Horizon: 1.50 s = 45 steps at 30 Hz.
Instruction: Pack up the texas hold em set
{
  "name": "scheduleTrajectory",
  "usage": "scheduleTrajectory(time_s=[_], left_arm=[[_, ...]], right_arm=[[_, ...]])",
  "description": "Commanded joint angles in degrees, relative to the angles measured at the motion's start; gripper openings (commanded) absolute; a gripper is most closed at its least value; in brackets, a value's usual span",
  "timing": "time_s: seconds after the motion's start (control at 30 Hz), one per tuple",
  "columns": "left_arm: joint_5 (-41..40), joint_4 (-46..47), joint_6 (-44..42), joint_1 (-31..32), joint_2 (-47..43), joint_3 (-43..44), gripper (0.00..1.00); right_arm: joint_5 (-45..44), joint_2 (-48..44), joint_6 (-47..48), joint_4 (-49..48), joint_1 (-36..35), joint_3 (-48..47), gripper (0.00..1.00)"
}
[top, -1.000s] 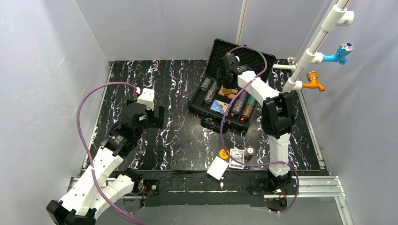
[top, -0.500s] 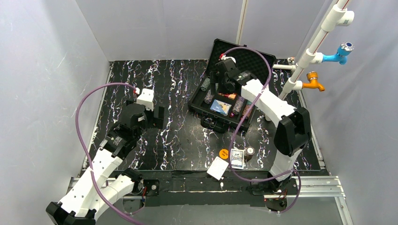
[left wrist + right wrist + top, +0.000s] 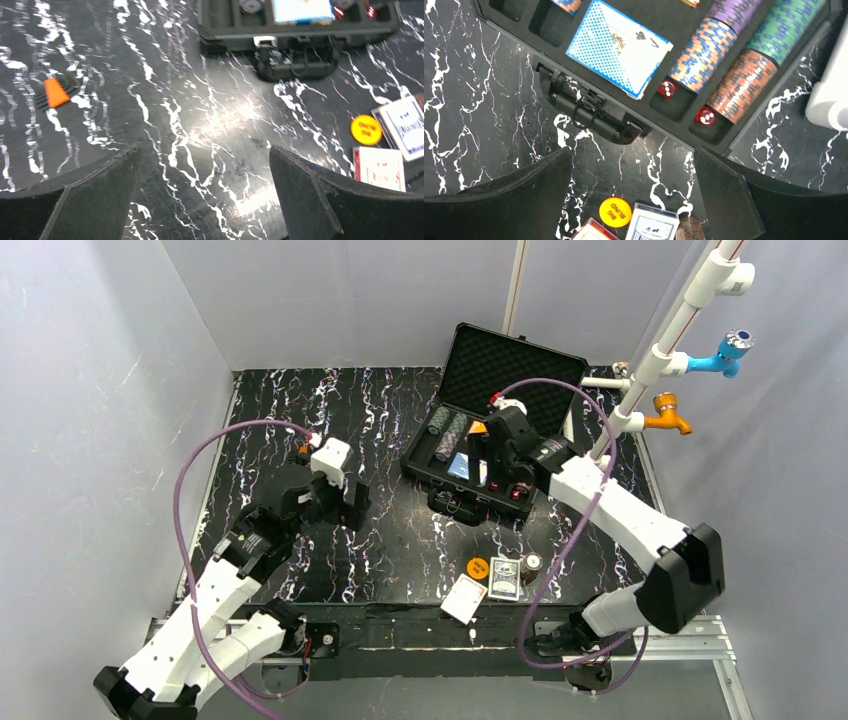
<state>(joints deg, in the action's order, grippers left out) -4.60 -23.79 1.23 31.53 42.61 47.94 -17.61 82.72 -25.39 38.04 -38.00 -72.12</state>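
Note:
The black case (image 3: 515, 365) lies open at the back right, its foam lid raised. Inside lie rows of poker chips (image 3: 704, 55), a blue card deck (image 3: 619, 47) and two red dice (image 3: 667, 89). My right gripper (image 3: 495, 475) hangs open and empty over the case's near rim (image 3: 676, 136) and handle (image 3: 584, 112). On the table in front lie an orange "BIG BLIND" disc (image 3: 615, 208), a boxed blue deck (image 3: 505, 578), a red deck (image 3: 464, 599) and a short stack of brownish chips (image 3: 533, 562). My left gripper (image 3: 345, 502) is open and empty above bare table, left of the case.
A white pipe frame with blue and orange taps (image 3: 690, 310) rises at the right, close to the case; its white foot (image 3: 829, 95) shows beside the case corner. An orange triangle mark (image 3: 54, 92) sits on the marbled table. Grey walls enclose three sides.
My right gripper drew back from the far part of the case to its near rim, jaws spreading slightly. The left gripper shifted a little right, toward the table's middle.

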Motion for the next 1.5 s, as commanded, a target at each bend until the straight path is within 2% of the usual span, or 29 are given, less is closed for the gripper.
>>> scheduleTrajectory(time_s=[0.0, 0.23, 0.43, 0.7, 0.9, 1.0, 1.13, 1.47], left_arm=[[8.44, -2.33, -0.74, 1.88, 3.54, 1.62, 0.98], [10.63, -4.87, -0.57, 8.07, 9.85, 3.76, 0.98], [8.52, -5.20, -1.03, 8.63, 9.97, 3.10, 0.98], [4.51, -5.15, -0.97, 8.71, 7.22, 2.34, 0.98], [2.79, -5.08, -0.97, 8.79, 5.99, 2.24, 0.98], [2.45, -4.99, -0.97, 8.81, 5.42, 2.03, 0.98], [1.97, -4.85, -1.02, 8.81, 5.13, 1.86, 0.98], [1.60, -4.77, -0.97, 8.81, 5.03, 1.71, 0.98]], right_arm=[[-2.02, -6.99, -2.88, 0.03, -0.01, 4.82, 0.98], [-0.21, -12.54, -8.24, 4.60, -0.06, 11.01, 0.98], [2.36, -16.17, -15.21, 10.83, -0.01, 16.21, 0.98], [-2.82, -19.91, -21.25, 20.29, 0.01, 19.48, 0.98], [-1.63, -22.86, -23.34, 21.72, -0.06, 22.89, 0.98], [0.05, -23.62, -24.07, 20.77, -0.04, 25.68, 0.93], [1.65, -24.80, -24.21, 18.36, -0.06, 28.32, 0.78], [3.02, -23.21, -23.54, 14.52, -0.06, 32.22, 0.69]])
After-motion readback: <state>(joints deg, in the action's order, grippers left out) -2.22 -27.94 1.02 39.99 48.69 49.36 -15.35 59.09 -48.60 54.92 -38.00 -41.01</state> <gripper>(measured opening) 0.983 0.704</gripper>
